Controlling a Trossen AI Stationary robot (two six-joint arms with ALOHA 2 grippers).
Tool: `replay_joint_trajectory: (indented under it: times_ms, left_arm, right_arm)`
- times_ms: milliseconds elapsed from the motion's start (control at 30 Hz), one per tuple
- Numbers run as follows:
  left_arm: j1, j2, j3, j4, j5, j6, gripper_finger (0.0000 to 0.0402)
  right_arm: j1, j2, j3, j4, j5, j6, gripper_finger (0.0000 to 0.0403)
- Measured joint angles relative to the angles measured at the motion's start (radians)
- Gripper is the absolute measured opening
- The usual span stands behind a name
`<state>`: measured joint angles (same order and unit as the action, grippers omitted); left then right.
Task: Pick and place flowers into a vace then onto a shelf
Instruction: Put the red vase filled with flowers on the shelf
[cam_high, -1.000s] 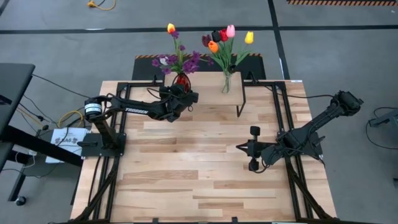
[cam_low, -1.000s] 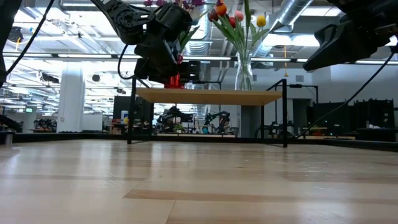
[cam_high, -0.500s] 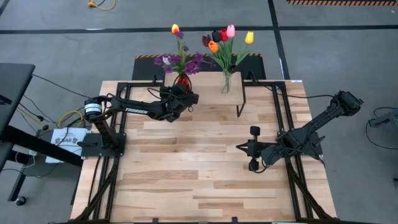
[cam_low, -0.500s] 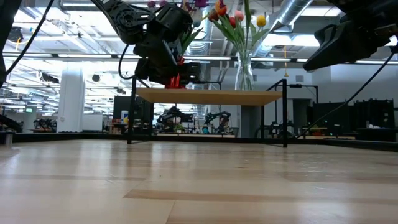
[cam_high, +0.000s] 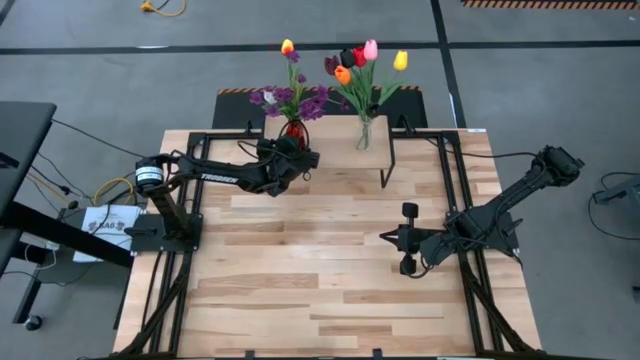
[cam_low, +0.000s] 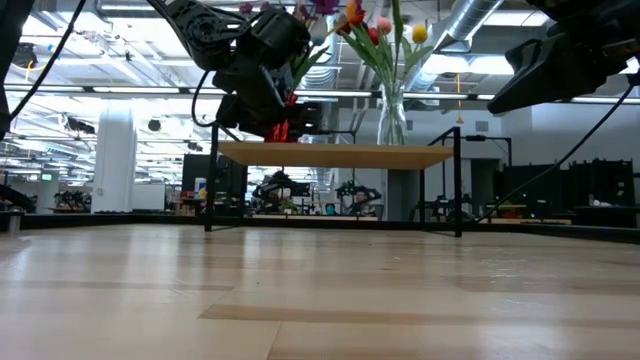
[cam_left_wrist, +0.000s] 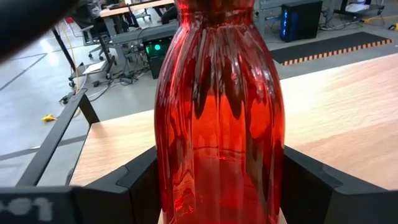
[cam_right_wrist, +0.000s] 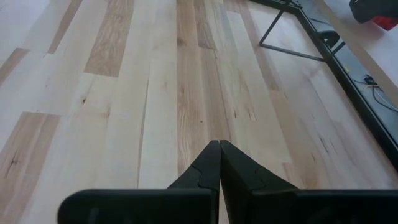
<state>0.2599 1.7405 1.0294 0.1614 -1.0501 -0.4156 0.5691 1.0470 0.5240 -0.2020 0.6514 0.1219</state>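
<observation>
Gripper (cam_high: 293, 152) of left arm clamps red vase (cam_left_wrist: 217, 112) above shelf (cam_low: 335, 155): lower upright, beside glass vase (cam_low: 391, 120). Right gripper (cam_right_wrist: 217, 163) closed, idle.

red vase (cam_left_wrist: 219, 124): its top and base are running off the frame between the left gripper's jaws
left gripper (cam_high: 296, 152): fingertips are hiding under the arm overhead
tulip blooms (cam_low: 385, 25): tops are being cropped
</observation>
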Motion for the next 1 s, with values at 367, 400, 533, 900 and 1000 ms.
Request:
replay_joint_trajectory:
  times_ms: [367,400,533,900,1000]
  left_arm:
    - [0.001,0.0,0.001,-0.015,0.002,-0.018,0.0236]
    - [0.001,0.0,0.0,-0.012,0.002,-0.017,0.0236]
    - [0.001,0.0,-0.001,-0.006,-0.004,-0.015,0.0236]
    - [0.001,0.002,-0.003,0.007,-0.002,0.029,0.0236]
    - [0.0,0.002,-0.003,0.009,0.007,0.033,0.0236]
  right_arm:
    - [0.0,0.0,0.0,0.0,0.0,0.0,0.0]
    - [0.0,0.0,0.0,0.0,0.0,0.0,0.0]
    - [0.0,0.0,0.0,0.0,0.0,0.0,0.0]
    - [0.0,0.0,0.0,0.0,0.0,0.0,0.0]
    - [0.0,0.0,0.0,0.0,0.0,0.0,0.0]
